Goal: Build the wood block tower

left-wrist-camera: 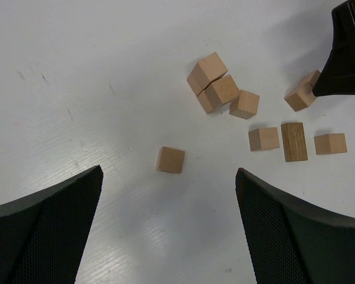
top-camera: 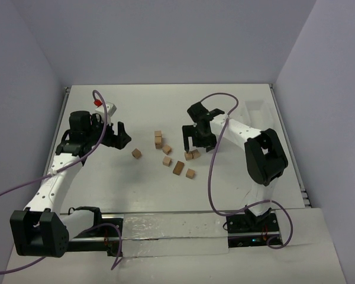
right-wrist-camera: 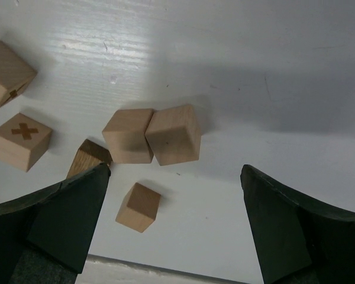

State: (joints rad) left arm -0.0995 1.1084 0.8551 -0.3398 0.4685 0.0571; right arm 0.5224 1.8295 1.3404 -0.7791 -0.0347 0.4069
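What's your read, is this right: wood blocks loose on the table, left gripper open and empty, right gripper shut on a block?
Not quite. The right gripper is open and empty too. The right wrist view shows its jaws spread wide, with wood blocks lying free on the table between them. The rest stands.

Flat white matte tabletop (top-camera: pixel 148 106), boxed in on three sides: plain pale lilac-grey left wall (top-camera: pixel 18 118), matching far wall (top-camera: pixel 165 41) and right wall (top-camera: pixel 337 89). Thin grey edge rail (top-camera: pixel 303 188) along the table's right side. Light even, diffuse, shadows soft. Faint scuffs on the surface close up.
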